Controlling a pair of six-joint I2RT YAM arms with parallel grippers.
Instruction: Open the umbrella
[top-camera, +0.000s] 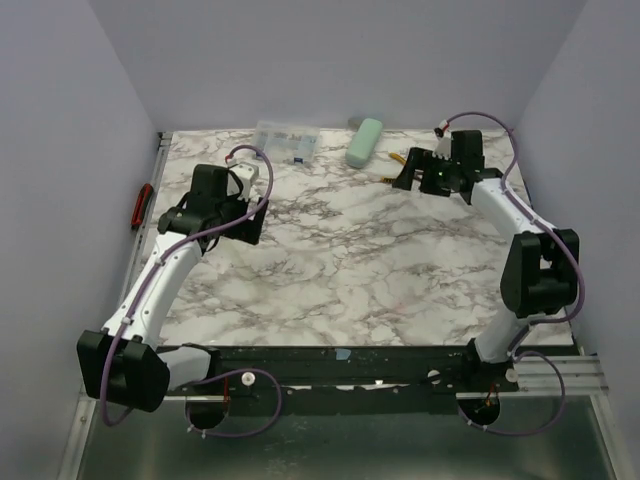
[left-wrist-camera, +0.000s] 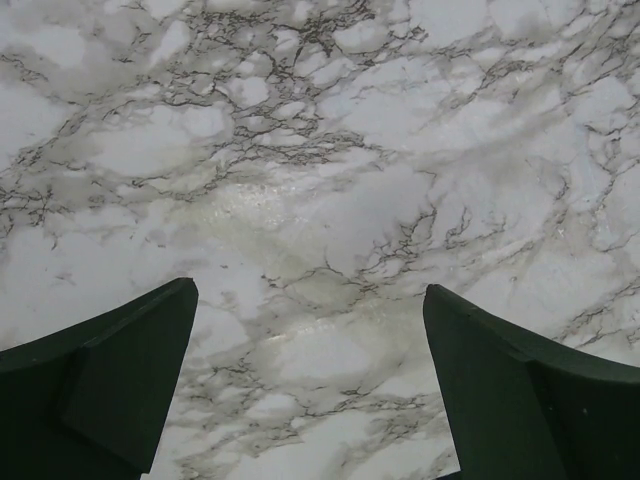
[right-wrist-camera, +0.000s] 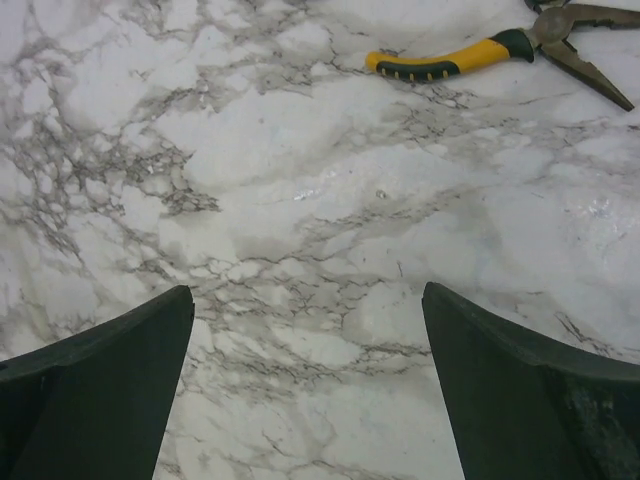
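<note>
From above, the umbrella (top-camera: 365, 142) lies closed at the far edge of the table (top-camera: 340, 270), between the clear box (top-camera: 285, 138) on its left and the pliers (top-camera: 393, 158) on its right. It has neighbours close on both sides and the back wall just beyond, so a reach could well knock the pliers or shove the bundle against the wall. A pinch on its rounded body could also let it roll free. The right tool (top-camera: 420, 182) hovers near the pliers, its arm stretched far and bent toward the left. The left tool (top-camera: 252, 218) hangs over the left half of the table, well apart from the umbrella, with its arm arched forward.

The left wrist view shows only bare marble between the spread fingers (left-wrist-camera: 120, 390). Nothing is held and the umbrella is out of sight, so this arm would have to travel far before it could help brace the handle.

In the right wrist view the fingers are likewise spread and empty above the table. The yellow-handled pliers lie at the far right. The umbrella is not visible, so closing here would most likely catch nothing, or the wrong object.
</note>
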